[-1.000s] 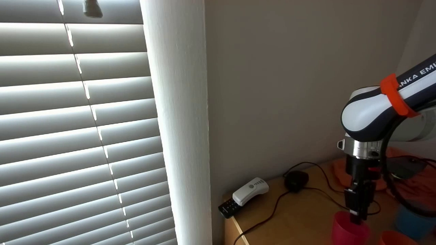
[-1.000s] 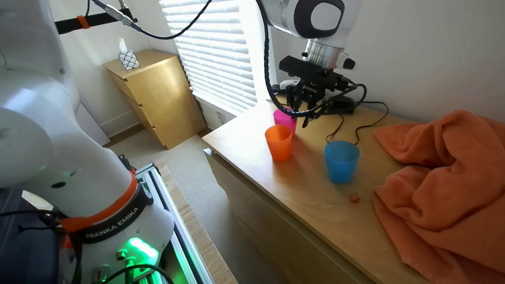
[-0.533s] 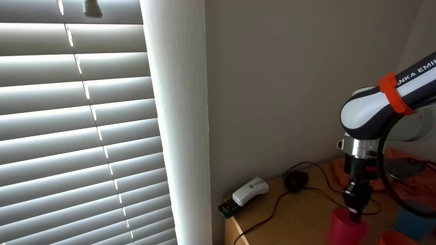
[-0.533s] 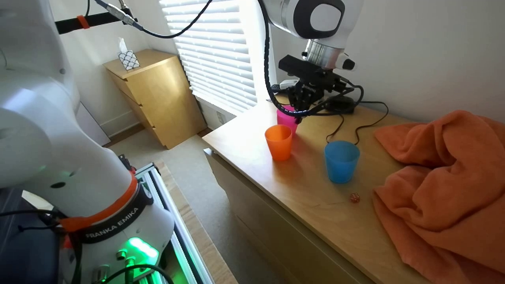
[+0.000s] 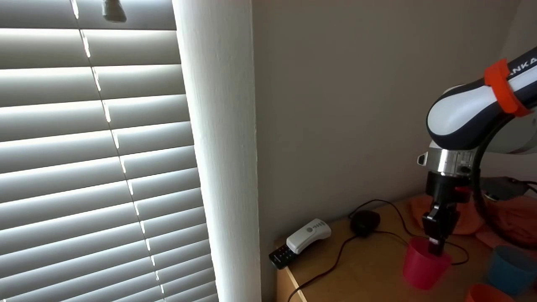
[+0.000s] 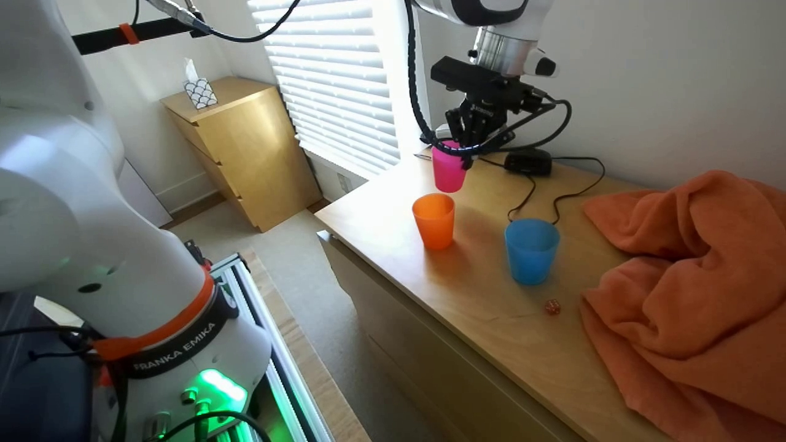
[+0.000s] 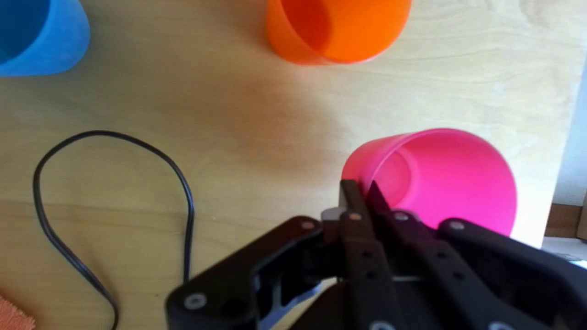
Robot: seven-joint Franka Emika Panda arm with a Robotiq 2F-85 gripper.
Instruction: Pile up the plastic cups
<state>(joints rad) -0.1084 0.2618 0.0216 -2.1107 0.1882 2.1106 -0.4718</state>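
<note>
The pink cup is held in the air, also seen in an exterior view. My gripper is shut on its near wall, one finger inside the cup and one outside. In the wrist view the pink cup hangs tilted with its mouth towards the camera. The orange cup stands upright on the wooden dresser top, close to the pink cup; it is partly cut off in the wrist view. The blue cup stands upright further along the top, and shows at the wrist view's corner.
A black adapter box with a looping cable lies near the wall. A red die sits by the blue cup. A crumpled orange cloth covers one end. A white remote lies by the far edge.
The fingers were apart around the pink cup's rim, then closed on it. The gripper has since risen, lifting the pink cup off the dresser top. The orange and blue cups have not moved.
</note>
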